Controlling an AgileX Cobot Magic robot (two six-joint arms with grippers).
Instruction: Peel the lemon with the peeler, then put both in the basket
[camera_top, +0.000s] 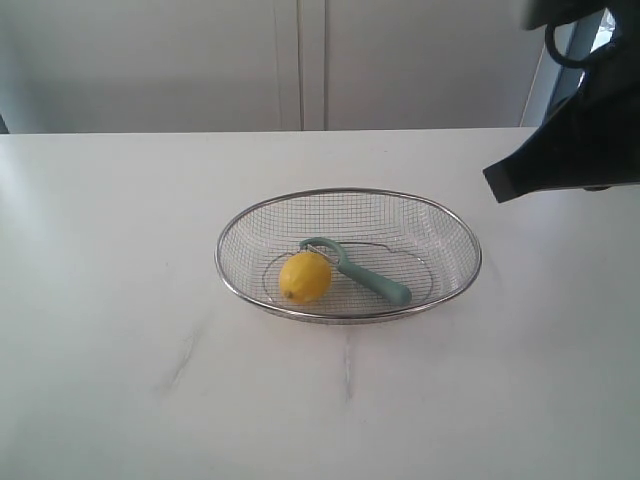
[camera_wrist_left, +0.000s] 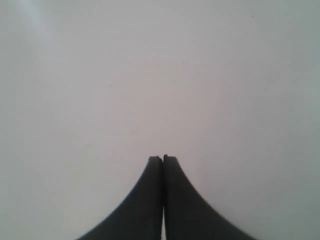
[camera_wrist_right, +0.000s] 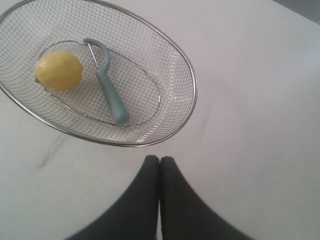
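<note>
Right gripper (camera_wrist_right: 160, 159): both fingers pressed flat together, no gap between them, nothing held. In the exterior view it hangs above the table (camera_top: 120, 300) toward the far right corner, tips aimed at the middle of the tabletop.

Left gripper (camera_wrist_left: 163, 158): fingers likewise shut tight on each other, empty. Only bare white tabletop below it. Not seen in the exterior view.

Lemon (camera_top: 305, 277): well apart from both pairs of jaws. Seen from the right wrist, the basket's rim and the peeler lie between the shut fingertips and the lemon. Neither gripper touches anything.

Basket (camera_top: 350, 191): stands flat on the table, roughly midway between the far and near edges, a little nearer the right edge than the left. Long axis runs left to right. It holds two things, both on the mesh floor.

- Lemon: in the half of the basket nearer the left edge, close to the wall facing the near edge. Skin is yellow wherever it shows.
- Peeler (camera_top: 360, 272): lying flat. Hooked head just beside the lemon, on the lemon's far-right side; the right wrist view shows a sliver of mesh between blade and fruit. Handle slants away toward the near right corner, its end short of the basket wall.
</note>
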